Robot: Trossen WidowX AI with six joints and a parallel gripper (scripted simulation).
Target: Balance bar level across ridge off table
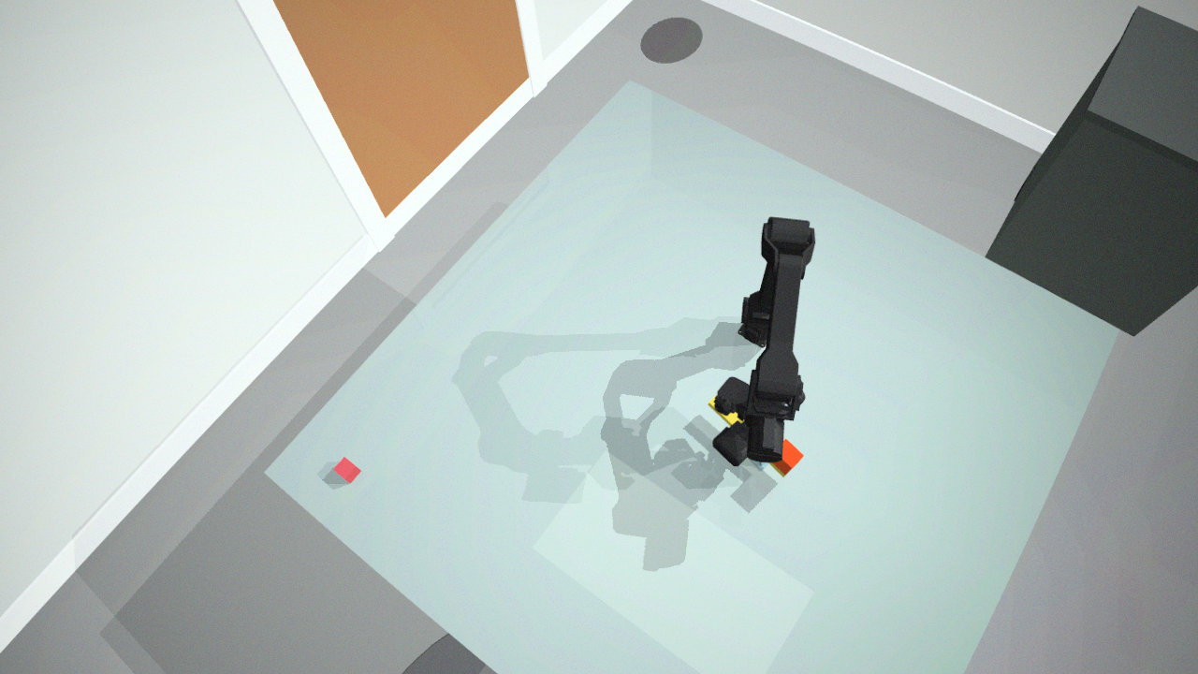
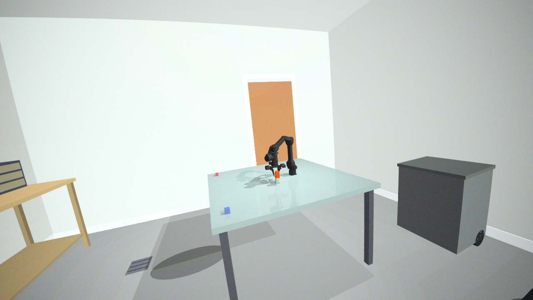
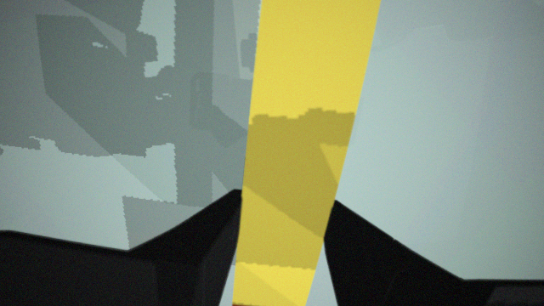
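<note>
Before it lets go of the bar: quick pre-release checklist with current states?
1. Hand shut on the bar: ok, fingers press both sides in the wrist view.
2. Bar off the table: cannot tell; in the exterior view its orange end sits low over a small pale block.
3. Bar seated on the ridge: cannot tell, contact is hidden under the hand.
4. Bar level: cannot tell from these angles.
5. Red cube and blue cube clear of the bar: ok, both far off.

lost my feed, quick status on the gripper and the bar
Gripper shut on bar. Bar over ridge, not released. Nothing seen in the way.
</note>
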